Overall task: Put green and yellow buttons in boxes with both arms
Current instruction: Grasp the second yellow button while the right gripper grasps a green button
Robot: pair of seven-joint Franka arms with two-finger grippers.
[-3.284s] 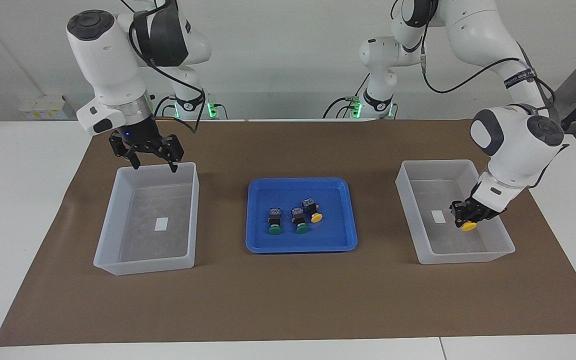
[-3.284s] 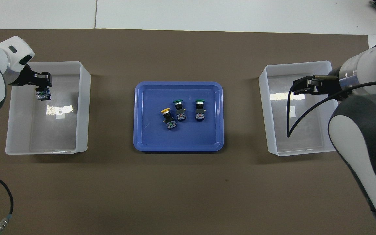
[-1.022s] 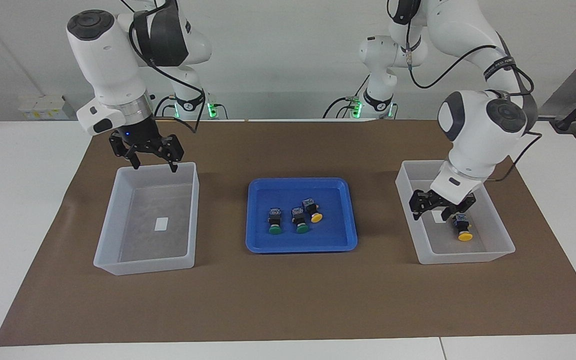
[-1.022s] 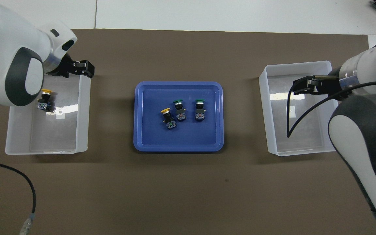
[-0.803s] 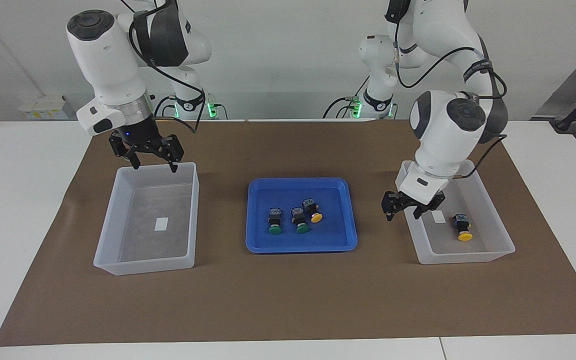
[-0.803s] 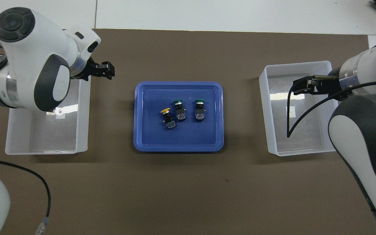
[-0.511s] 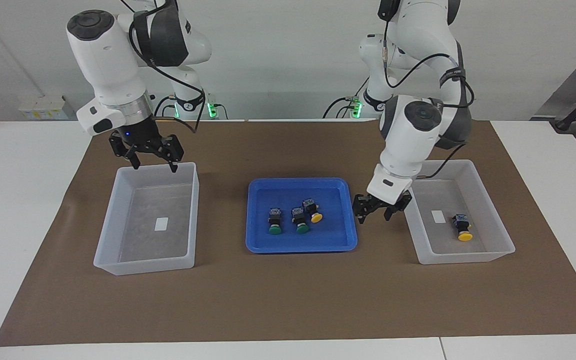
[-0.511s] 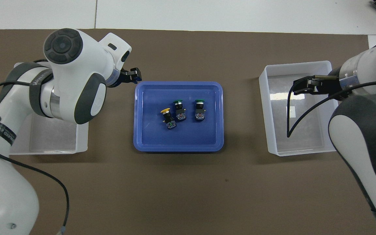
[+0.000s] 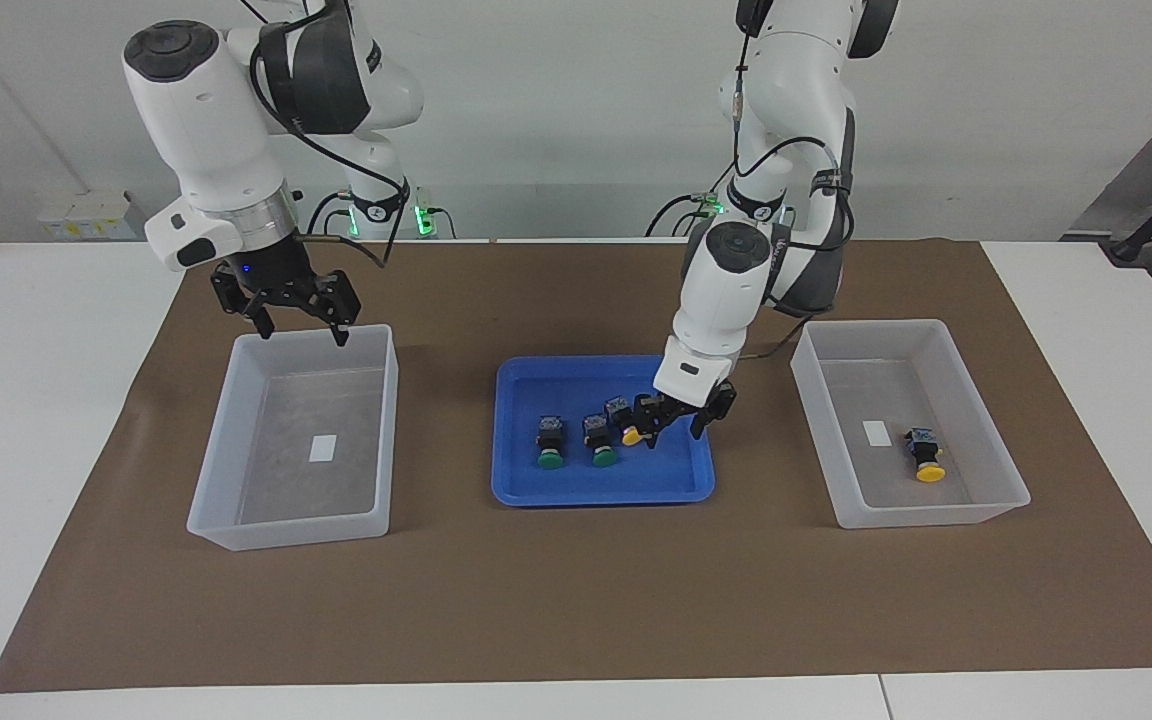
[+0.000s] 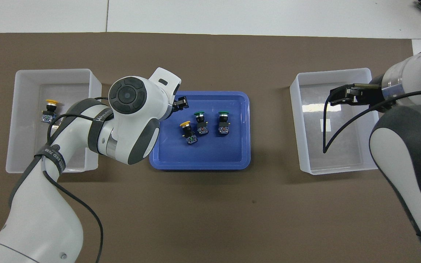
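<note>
The left end effector (image 9: pixel 679 425) has swung away from its box (image 9: pixel 976 505) and now hangs over the blue tray (image 9: pixel 676 490), just beside the yellow button in the tray (image 9: pixel 629 428), fingers spread and holding nothing. The yellow button it dropped (image 9: pixel 924 455) lies in that box at the left arm's end of the counter (image 9: pixel 576 600). Two green buttons (image 9: pixel 576 442) sit in the tray beside the yellow one, unmoved. The right end effector (image 9: pixel 298 325) still waits, wide open and empty, over the rim of the other box (image 9: pixel 286 530), which holds no button.
</note>
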